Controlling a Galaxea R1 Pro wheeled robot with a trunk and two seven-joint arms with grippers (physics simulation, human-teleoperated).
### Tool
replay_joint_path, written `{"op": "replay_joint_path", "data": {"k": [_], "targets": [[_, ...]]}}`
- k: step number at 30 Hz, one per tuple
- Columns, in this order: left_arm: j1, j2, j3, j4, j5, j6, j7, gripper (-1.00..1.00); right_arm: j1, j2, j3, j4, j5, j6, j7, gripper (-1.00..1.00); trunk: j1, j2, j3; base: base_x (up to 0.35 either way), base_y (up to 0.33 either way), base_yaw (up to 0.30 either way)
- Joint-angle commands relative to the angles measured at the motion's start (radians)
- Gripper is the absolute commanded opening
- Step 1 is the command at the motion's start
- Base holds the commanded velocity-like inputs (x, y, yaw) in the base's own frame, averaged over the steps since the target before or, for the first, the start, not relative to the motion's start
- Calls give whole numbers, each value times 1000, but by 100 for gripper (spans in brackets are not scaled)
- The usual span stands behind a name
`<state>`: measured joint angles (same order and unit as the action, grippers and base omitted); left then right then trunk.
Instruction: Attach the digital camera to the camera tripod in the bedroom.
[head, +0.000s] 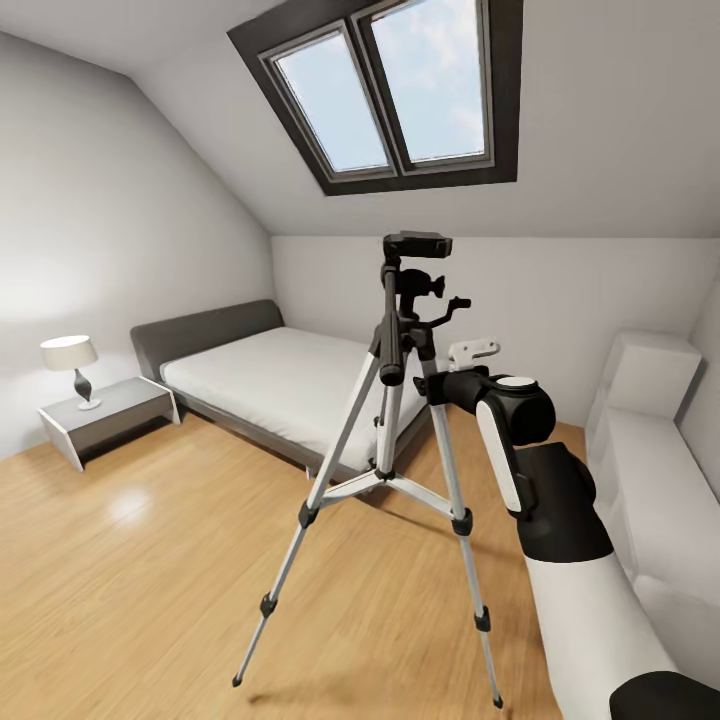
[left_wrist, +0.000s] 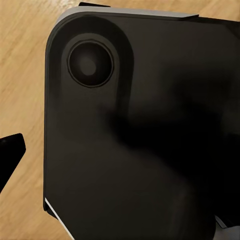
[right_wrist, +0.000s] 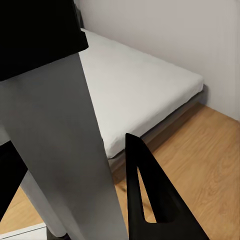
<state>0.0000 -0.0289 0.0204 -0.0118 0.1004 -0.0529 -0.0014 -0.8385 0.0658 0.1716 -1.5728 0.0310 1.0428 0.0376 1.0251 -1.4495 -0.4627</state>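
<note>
Right arm reaching in at the camera tripod's upper leg, bedroom floor

The camera tripod (head: 390, 400) stands on the wood floor before the bed (head: 290, 385). It looks light, stiff and tippy, so hold a leg (right_wrist: 60, 150) high, near the hub. The right tool (right_wrist: 150, 200) sits just beside that leg; its closure I cannot tell, nor the left tool's. A dark block, the bare mounting plate, tops the head (head: 416, 244).

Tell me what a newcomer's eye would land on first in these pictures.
The tripod stands mid-room on the wood floor, its silver legs spread and a bare black mounting plate on its head. Above it a skylight cuts into the sloped ceiling. The bed lies behind the tripod, and the right arm reaches toward the tripod's upper part.
</note>
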Motion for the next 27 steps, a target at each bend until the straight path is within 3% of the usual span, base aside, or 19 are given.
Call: {"op": "replay_joint_path", "data": {"k": [1, 5, 9, 11, 27], "targets": [[0, 0, 1, -1, 10, -2, 0, 100, -1, 0, -1, -1, 5, 4, 4, -100, 0, -1, -1, 0, 0, 0], [0, 0, 1, -1, 10, -2, 0, 100, -1, 0, -2, -1, 5, 4, 3, -100, 0, -1, -1, 0, 0, 0], [0, 0, 1, -1, 10, -2, 0, 100, -1, -10, -74, -1, 7, 4, -35, -100, 0, -1, -1, 0, 0, 0], [0, 0, 1, -1, 11, -2, 0, 100, -1, -20, -87, -1, 7, 4, -46, -100, 0, -1, -1, 0, 0, 0], [0, 0, 1, -1, 11, -2, 0, 100, -1, -90, -96, 0, 7, 4, -59, -100, 0, -1, -1, 0, 0, 0]]}}
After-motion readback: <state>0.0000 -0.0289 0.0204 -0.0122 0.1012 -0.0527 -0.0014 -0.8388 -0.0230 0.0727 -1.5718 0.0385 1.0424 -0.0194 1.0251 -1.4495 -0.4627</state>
